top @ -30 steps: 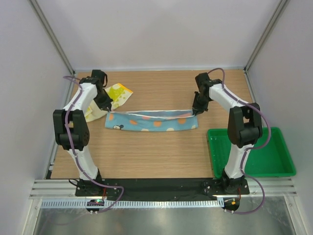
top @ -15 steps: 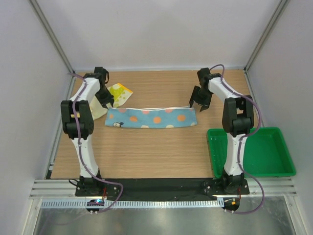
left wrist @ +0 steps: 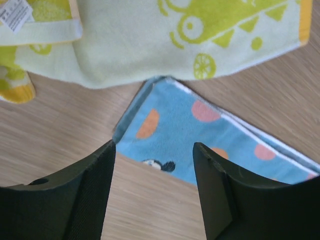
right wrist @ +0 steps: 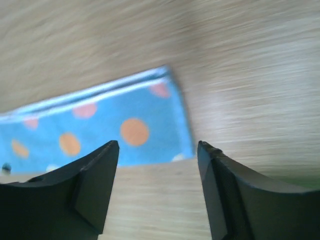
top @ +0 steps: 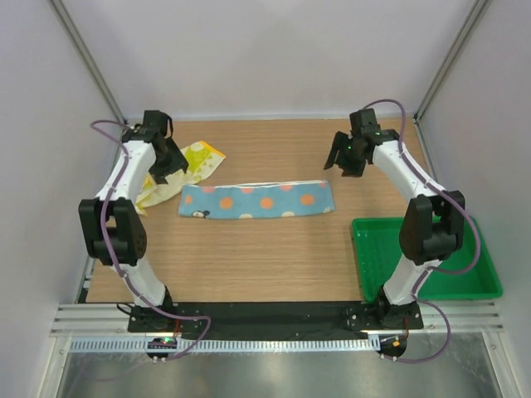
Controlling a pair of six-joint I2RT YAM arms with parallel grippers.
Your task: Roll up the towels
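Note:
The light blue polka-dot towel [top: 257, 201] lies flat on the wooden table as a long folded strip. The pale yellow towel [top: 189, 168] lies crumpled at its left end, partly under my left arm. My left gripper [top: 169, 162] hovers open above the strip's left end, nothing between its fingers; in the left wrist view [left wrist: 154, 146] the blue towel [left wrist: 200, 132] and the yellow towel [left wrist: 150, 40] lie beyond the fingertips. My right gripper [top: 343, 159] hangs open above and behind the strip's right end; in the right wrist view [right wrist: 158, 145] the blue towel [right wrist: 100, 130] lies below, untouched.
A green plastic tray [top: 470, 283] stands at the front right, beside the right arm's base. Grey walls and metal frame posts close in the table on the back, left and right.
Both grippers let go of the blue towel's ends, opened and pulled up and outward. The towel has settled flat as a folded strip.

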